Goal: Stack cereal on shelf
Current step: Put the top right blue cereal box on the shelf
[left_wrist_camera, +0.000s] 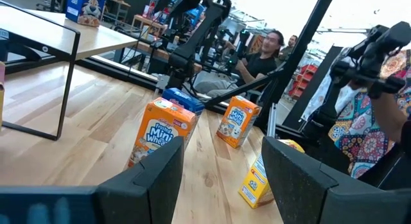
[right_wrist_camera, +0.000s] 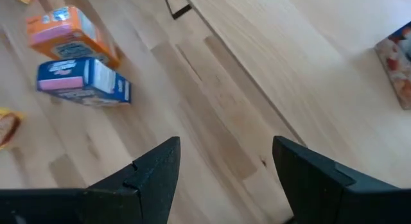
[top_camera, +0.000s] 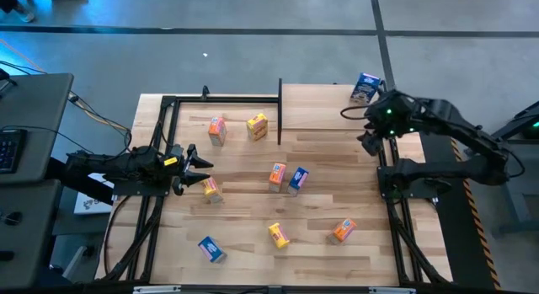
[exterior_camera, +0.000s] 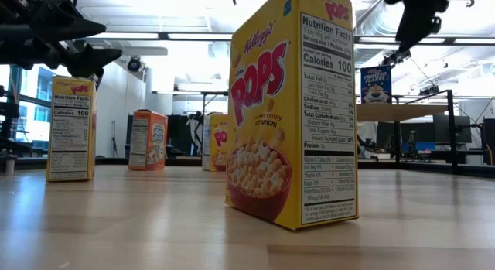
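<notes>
- Left tool (top_camera: 205, 169) is hovering spread and empty, far from the shelf (top_camera: 324, 96); right tool (top_camera: 368, 143) is hanging spread, empty, beside it.
- One blue cereal box (top_camera: 365, 88) is standing on the shelf.
- Eight boxes, e.g. a yellow one (top_camera: 258, 125), are waiting on the surface (top_camera: 253, 243).

desk (top_camera: 253, 243): plank wood, eight cereal boxes (top_camera: 277, 176) scattered | shelf (top_camera: 324, 96): far right of desk, one blue box (top_camera: 365, 88) on it
</notes>
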Robot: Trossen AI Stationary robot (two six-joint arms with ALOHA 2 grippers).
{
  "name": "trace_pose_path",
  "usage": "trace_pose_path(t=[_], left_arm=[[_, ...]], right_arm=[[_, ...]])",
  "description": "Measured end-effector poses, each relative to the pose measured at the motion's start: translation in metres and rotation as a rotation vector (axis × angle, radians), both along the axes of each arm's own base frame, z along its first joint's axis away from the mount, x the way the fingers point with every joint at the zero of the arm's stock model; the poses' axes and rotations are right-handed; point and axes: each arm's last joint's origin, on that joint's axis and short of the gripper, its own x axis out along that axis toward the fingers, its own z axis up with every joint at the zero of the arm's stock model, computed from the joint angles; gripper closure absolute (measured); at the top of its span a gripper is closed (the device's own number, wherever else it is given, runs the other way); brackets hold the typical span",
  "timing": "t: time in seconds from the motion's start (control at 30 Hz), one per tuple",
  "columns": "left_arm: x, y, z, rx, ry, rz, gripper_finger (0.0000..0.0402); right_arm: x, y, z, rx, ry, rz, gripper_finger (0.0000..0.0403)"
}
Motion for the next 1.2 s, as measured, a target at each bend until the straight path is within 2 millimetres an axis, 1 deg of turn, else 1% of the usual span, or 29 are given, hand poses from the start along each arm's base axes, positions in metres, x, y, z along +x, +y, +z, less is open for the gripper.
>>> trace_pose_path(t=[0.2,0.33,0.47,0.63,0.8,0.97,1.2], left_arm=[[0.000,0.000,0.000,0.000,0.000,0.000,0.0202],[0.000,0.000,0.000,0.000,0.000,0.000,0.0202],[0.000,0.000,0.000,0.000,-0.001,0.000,0.0202],[0.000,0.000,0.000,0.000,0.000,0.000,0.0202],[0.000,0.000,0.000,0.000,0.000,0.000,0.0202],[0.000,0.000,0.000,0.000,0.000,-0.001,0.0202],[0.000,0.000,0.000,0.000,0.000,-0.001,0.0202]], right_arm=[[0.010,-0.008,-0.030,-0.090,0.042,-0.058,0.0163],[0.013,-0.012,-0.039,-0.158,0.058,-0.107,0.0163],[0.014,-0.017,-0.040,-0.237,0.080,-0.179,0.0163],[0.014,-0.027,-0.038,-0.290,0.074,-0.254,0.0163],[0.014,-0.038,-0.040,-0.288,0.085,-0.325,0.0163],[0.018,-0.050,-0.040,-0.293,0.061,-0.373,0.0163],[0.016,-0.061,-0.042,-0.301,0.077,-0.440,0.0163]])
